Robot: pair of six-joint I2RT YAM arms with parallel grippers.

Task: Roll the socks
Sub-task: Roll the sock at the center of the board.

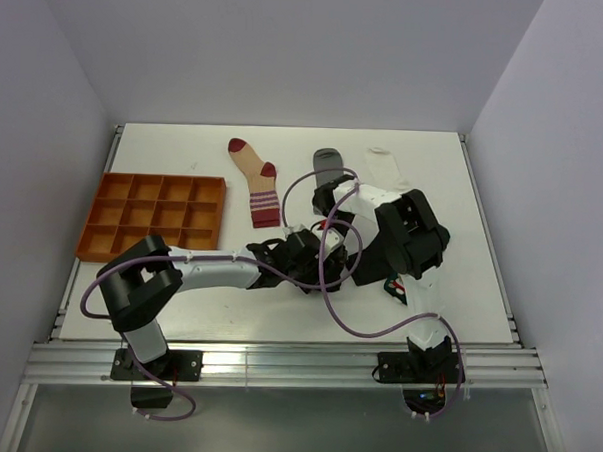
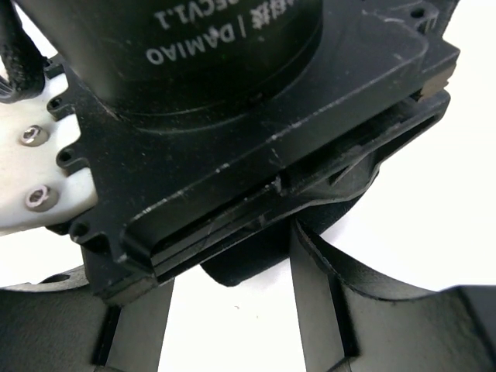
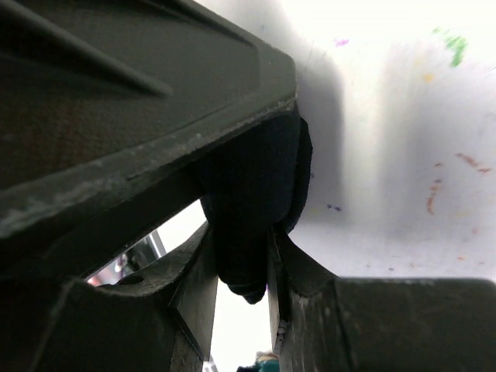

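My right gripper (image 3: 242,267) is shut on a black sock (image 3: 256,186), whose folded end bulges out past the fingertips. In the top view both grippers meet at mid-table, the right (image 1: 324,229) just beyond the left (image 1: 302,254), and they hide the black sock there. My left gripper (image 2: 232,325) is open with its fingers wide apart, and the black sock (image 2: 240,267) lies ahead of them under the right gripper's body. A beige red-striped sock (image 1: 254,180), a grey sock (image 1: 328,164) and a white sock (image 1: 385,166) lie flat at the back.
An orange compartment tray (image 1: 152,215) sits at the left. A bit of teal fabric (image 1: 393,285) shows under the right arm, and teal also shows at the bottom of the right wrist view (image 3: 262,364). Purple cables loop over both arms.
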